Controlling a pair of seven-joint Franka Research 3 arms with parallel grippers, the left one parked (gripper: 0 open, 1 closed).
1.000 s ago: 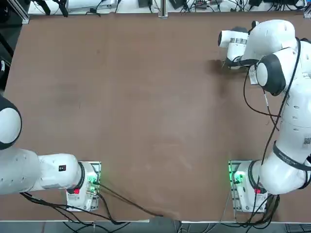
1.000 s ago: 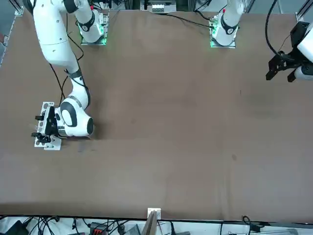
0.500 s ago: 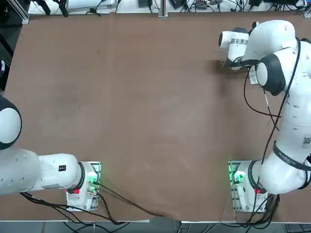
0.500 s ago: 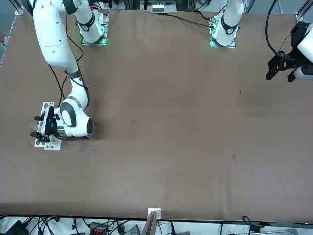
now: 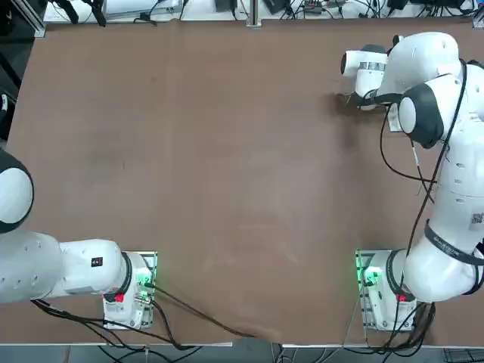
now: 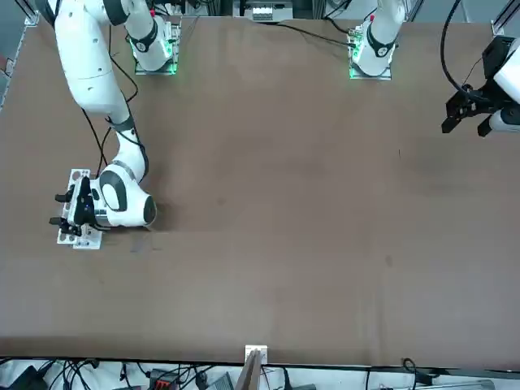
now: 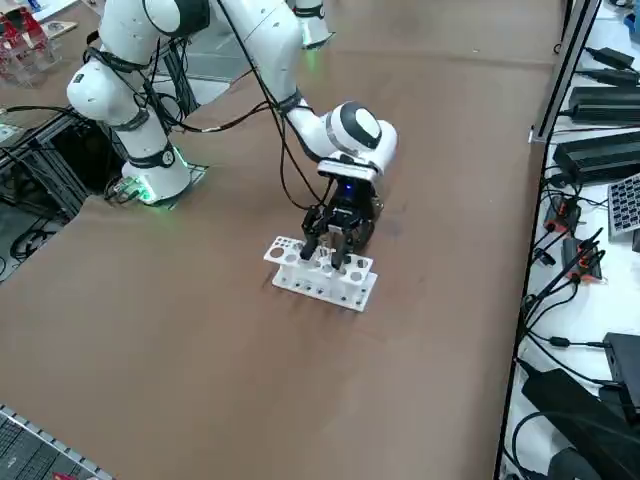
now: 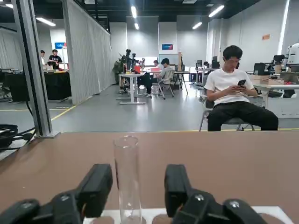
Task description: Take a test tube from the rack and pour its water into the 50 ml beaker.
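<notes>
Brown desk [image 7: 200,330] carries the rack [image 7: 320,277] at lower centre of the right side view. The right tool [image 8: 138,186] is parted around the upright test tube [image 8: 127,177], not yet clamped. An off-centre closure could tip the tube or lift the rack.

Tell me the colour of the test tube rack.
White. The rack shows best in the right side view, with the right gripper at it.

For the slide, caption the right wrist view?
End effector straddles the tube standing in the rack, fingers not yet touching it.
</notes>
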